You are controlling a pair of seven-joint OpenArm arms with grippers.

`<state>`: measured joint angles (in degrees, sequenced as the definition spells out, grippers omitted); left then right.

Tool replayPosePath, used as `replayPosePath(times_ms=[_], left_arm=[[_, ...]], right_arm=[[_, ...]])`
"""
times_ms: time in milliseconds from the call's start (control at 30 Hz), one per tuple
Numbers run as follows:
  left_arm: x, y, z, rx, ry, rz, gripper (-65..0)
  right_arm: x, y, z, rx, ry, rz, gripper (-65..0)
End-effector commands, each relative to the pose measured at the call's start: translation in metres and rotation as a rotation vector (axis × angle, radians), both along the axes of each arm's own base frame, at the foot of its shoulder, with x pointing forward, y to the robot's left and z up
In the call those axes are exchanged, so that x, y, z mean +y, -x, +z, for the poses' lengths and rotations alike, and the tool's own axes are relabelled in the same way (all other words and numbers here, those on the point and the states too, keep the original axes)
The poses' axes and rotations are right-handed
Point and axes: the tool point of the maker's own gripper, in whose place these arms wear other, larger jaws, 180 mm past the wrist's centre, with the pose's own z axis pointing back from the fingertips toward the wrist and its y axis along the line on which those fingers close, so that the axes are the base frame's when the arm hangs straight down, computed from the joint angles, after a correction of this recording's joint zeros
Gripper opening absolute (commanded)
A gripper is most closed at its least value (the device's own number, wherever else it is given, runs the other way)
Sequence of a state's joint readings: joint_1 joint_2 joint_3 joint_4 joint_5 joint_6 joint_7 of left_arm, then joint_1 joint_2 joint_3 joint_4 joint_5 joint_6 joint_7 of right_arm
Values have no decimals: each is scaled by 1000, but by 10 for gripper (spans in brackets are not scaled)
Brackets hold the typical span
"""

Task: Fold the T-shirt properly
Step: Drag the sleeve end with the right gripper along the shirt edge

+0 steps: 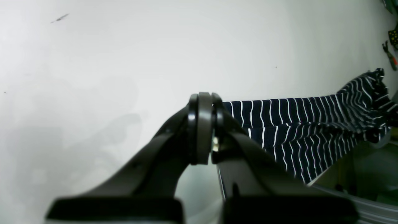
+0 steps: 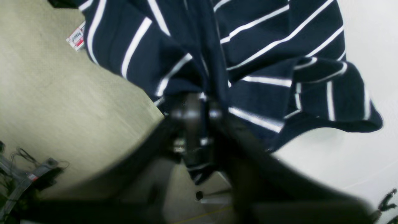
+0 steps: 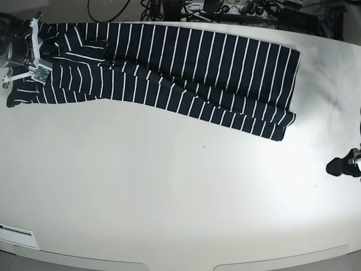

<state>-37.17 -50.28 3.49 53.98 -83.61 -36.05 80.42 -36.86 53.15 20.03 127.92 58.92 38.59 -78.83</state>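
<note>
L gripper (image 1: pixel 203 130): jaws pressed together, empty. R gripper (image 2: pixel 199 115): jaws pinching T-shirt (image 2: pixel 264 62) fabric.

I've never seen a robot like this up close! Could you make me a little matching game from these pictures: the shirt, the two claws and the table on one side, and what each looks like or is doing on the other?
Things:
1. T-shirt
2. left gripper
3. right gripper
4. table

Descriptions:
a. plain white
b. shut, holding nothing, away from the cloth
c. dark with thin white stripes, laid out long
d. striped cloth between its fingers

Pairs: 1-c, 2-b, 3-d, 4-a
</note>
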Motion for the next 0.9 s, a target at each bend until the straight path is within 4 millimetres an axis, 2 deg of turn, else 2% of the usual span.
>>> replayPosePath(times_ms=[0,33,67,167,300,467,567,633,667,733,867], left_arm=[[5,-7,23,-64,0,1,-650],[5,-7,23,-64,0,1,-650],[5,-7,23,-64,0,1,-650],[5,-7,23,-64,0,1,-650],[5,-7,23,-64,0,1,-650],[5,-7,23,-64,0,2,-650],[5,-7,23,-64,0,1,-650],[4,-7,23,-64,0,1,-650],[4,-7,23,-64,0,1,-650],[5,-7,23,-64,0,1,-650],[4,-7,23,-64,0,1,-650]], right_arm=[[-4,-6,6,-23,23,10,-395],[-4,-7,6,-26,23,9,-331],[-3,-7,7,-29,22,10,-297],[2,-17,14,-74,7,4,-294],[13,-40,33,-187,-25,-4,-294],[13,-73,61,-359,-103,-123,-294],[8,-85,74,-445,-144,-208,-296],[7,-84,74,-458,-167,-249,-362],[8,-82,70,-449,-179,-265,-439],[10,-74,59,-417,-204,-294,-650],[13,-65,41,-386,-262,-359,-650]])
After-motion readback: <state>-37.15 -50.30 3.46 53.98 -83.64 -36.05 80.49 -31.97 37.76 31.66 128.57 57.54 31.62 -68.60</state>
